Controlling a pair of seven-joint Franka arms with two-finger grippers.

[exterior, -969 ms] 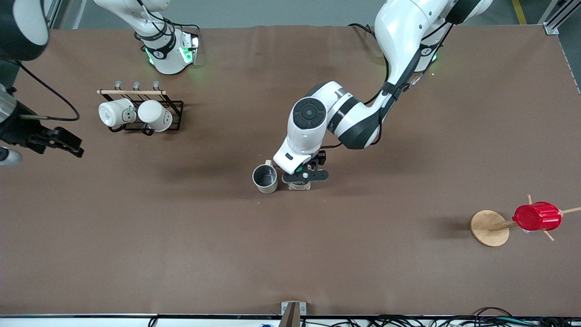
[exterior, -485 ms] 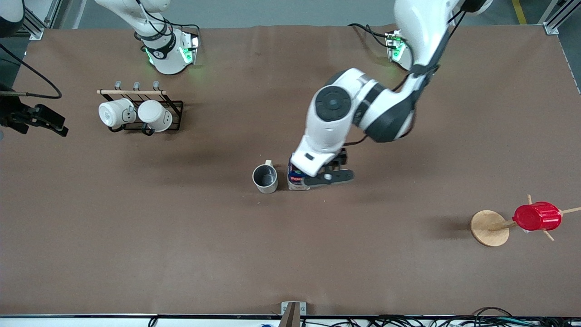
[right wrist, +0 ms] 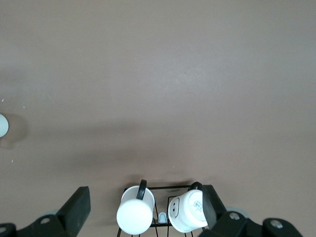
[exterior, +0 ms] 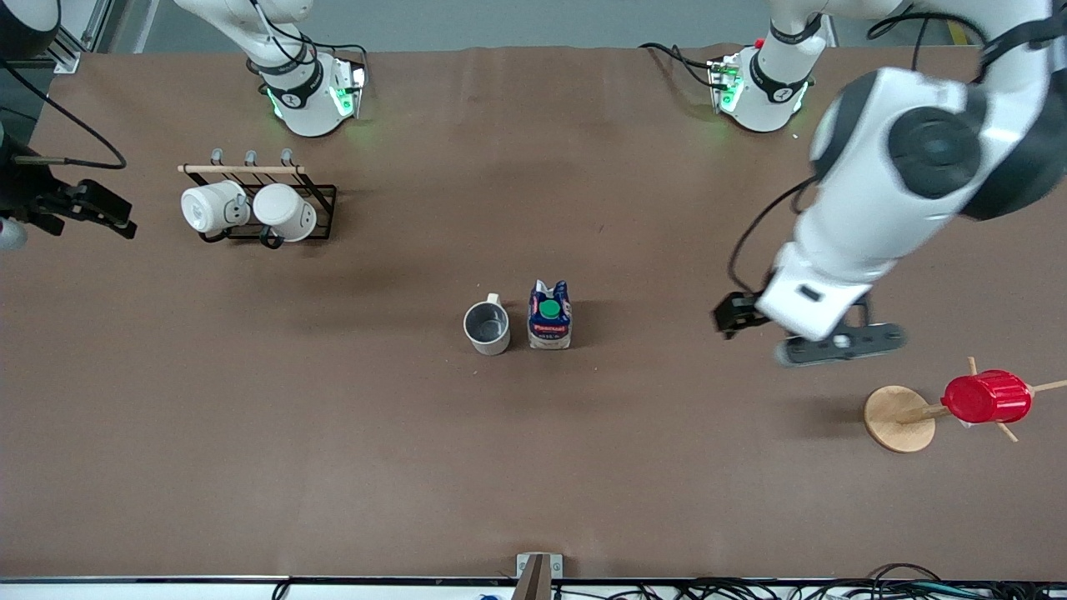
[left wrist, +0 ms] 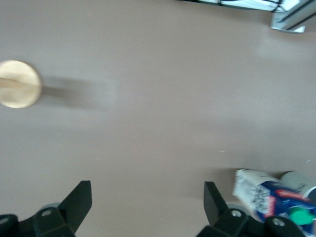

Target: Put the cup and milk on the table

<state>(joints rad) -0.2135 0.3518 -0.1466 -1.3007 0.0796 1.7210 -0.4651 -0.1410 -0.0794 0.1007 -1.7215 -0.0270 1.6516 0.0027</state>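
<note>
In the front view, the cream mug [exterior: 487, 327] stands upright on the brown table [exterior: 333, 433] near its middle, handle toward the robots' bases. The milk carton [exterior: 549, 315] stands upright just beside it, toward the left arm's end, green cap up. The left gripper [exterior: 840, 345] hangs empty over bare table between the carton and a wooden peg stand [exterior: 900, 417] carrying a red ribbed cup [exterior: 986, 397]. The right gripper [exterior: 104, 212] hangs at the right arm's end of the table, beside a black wire rack [exterior: 267, 204] holding two white mugs [exterior: 247, 208].

In the left wrist view, the left gripper's fingers [left wrist: 81, 200] are spread wide with nothing between them; the carton [left wrist: 269, 200] and part of the mug [left wrist: 301, 180] show at the edge.

In the right wrist view, the right gripper's fingers [right wrist: 79, 205] are likewise spread apart and empty, above the rack [right wrist: 163, 212] with its mugs.
</note>
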